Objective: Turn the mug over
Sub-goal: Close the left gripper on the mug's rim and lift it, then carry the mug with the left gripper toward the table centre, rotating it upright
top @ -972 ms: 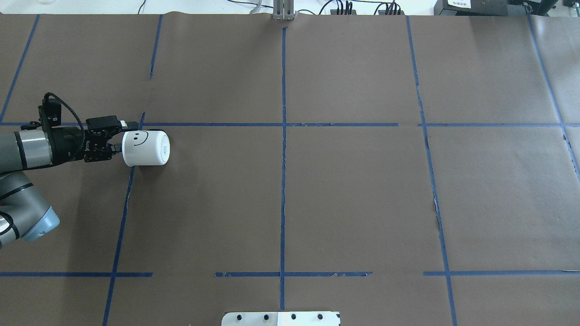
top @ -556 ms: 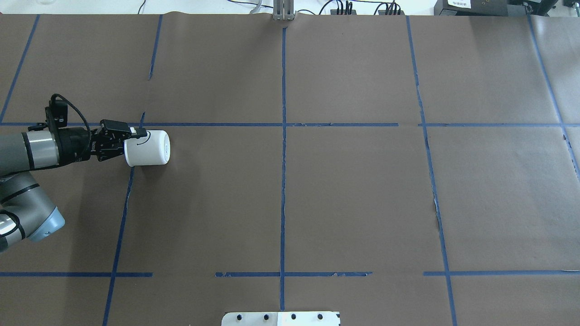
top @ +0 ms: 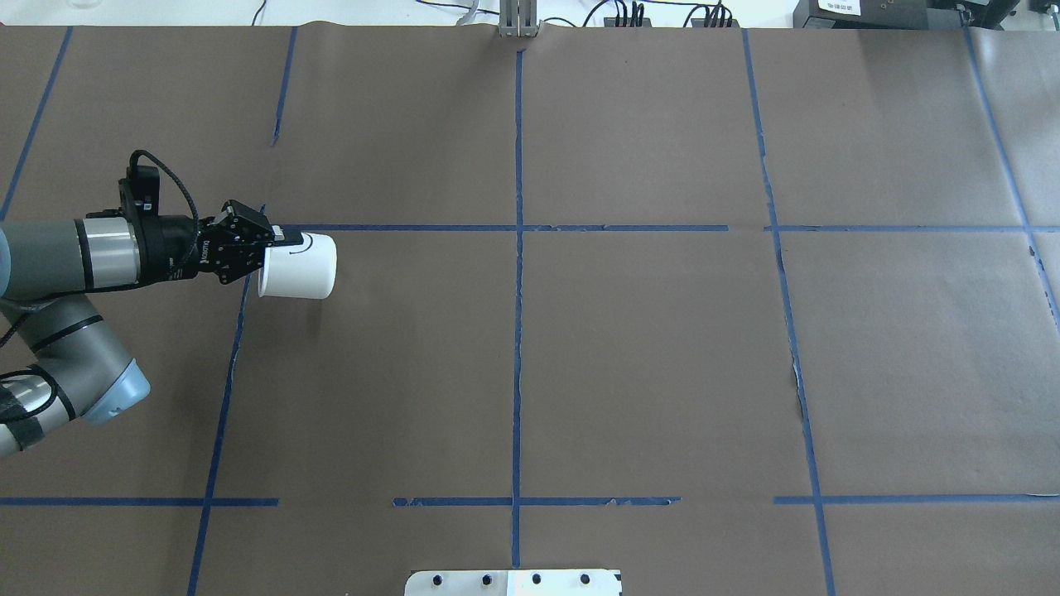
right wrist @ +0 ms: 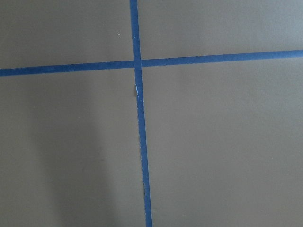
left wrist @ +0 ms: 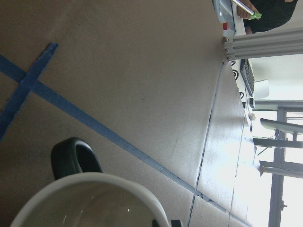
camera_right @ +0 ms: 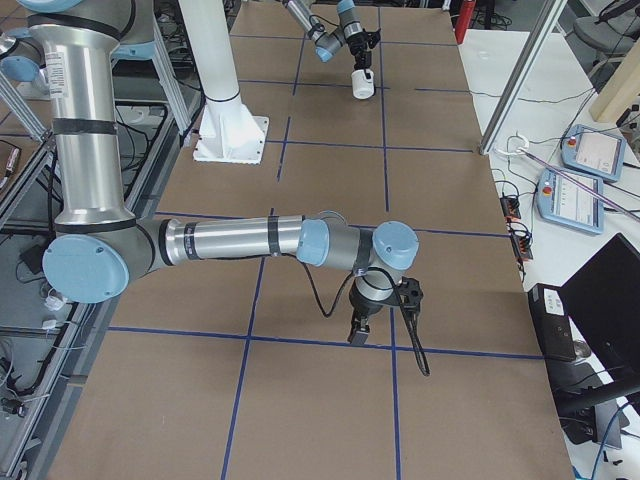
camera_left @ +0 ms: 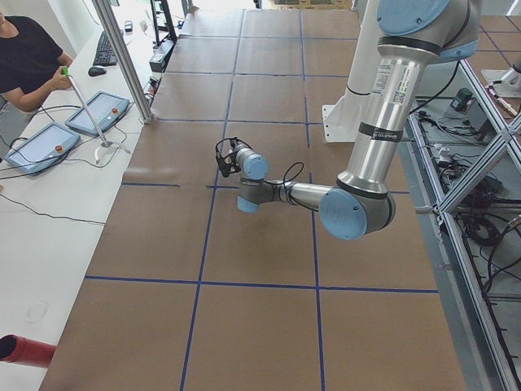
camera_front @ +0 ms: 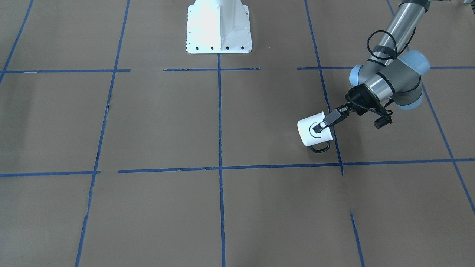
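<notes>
You have the mug (top: 300, 266) at the table's (top: 580, 372) nine o'clock, tipped on its side, with the left fingers (top: 284, 237) clamped on its rim. Whether the right fingers (camera_right: 358, 331) are apart or together cannot be told.

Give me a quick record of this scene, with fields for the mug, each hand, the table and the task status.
mug: white mug tipped on its side, closed base pointing away from the arm, black handle toward the operators' side
left hand: left hand shut on the mug's rim, one finger over the smiley face
right hand: right hand low over bare table, far from the mug; open or shut cannot be told
table: brown paper with a blue tape grid
flip: not finished
</notes>
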Robot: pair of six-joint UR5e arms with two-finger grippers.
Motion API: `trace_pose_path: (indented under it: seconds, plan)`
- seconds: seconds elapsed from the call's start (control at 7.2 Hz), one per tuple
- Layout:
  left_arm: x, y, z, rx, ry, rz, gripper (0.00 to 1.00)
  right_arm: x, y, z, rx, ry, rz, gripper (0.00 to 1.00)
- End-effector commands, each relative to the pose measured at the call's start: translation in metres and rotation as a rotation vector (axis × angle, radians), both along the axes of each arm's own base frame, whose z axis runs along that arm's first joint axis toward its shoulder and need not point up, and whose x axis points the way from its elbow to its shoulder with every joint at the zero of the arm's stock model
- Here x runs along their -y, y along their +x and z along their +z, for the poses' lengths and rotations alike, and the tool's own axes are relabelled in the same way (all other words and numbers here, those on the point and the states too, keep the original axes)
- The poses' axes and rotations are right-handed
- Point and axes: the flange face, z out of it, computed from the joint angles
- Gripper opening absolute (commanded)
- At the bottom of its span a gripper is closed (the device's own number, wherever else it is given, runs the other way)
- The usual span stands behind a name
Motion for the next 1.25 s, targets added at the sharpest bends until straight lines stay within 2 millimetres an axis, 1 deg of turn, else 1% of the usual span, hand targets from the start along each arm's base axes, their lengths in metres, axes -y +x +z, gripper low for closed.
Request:
trace_pose_path:
  seconds: [0.0,0.14,0.28,0.42,0.69,0.83,0.97,1.11]
  plan:
    - [-0.004,0.001,-0.061,0.037,-0.048,0.056,0.00,0.000,0.000,0.000,0.000,0.000,0.000,1.00]
    - [-0.003,0.004,-0.088,0.068,-0.070,0.057,0.00,0.000,0.000,0.000,0.000,0.000,0.000,1.00]
    - [0.005,0.012,-0.128,0.117,-0.112,0.064,0.00,0.000,0.000,0.000,0.000,0.000,0.000,1.00]
    - [0.011,0.019,-0.168,0.171,-0.093,0.071,0.00,0.000,0.000,0.000,0.000,0.000,0.000,1.00]
    - [0.034,0.044,-0.246,0.305,-0.063,0.066,0.00,0.000,0.000,0.000,0.000,0.000,0.000,1.00]
    - [0.042,0.056,-0.278,0.390,-0.026,0.078,0.00,0.000,0.000,0.000,0.000,0.000,0.000,1.00]
    - [0.044,0.072,-0.303,0.461,-0.007,0.104,0.00,0.000,0.000,0.000,0.000,0.000,0.000,1.00]
    - [0.039,0.091,-0.322,0.530,0.017,0.094,0.00,0.000,0.000,0.000,0.000,0.000,0.000,1.00]
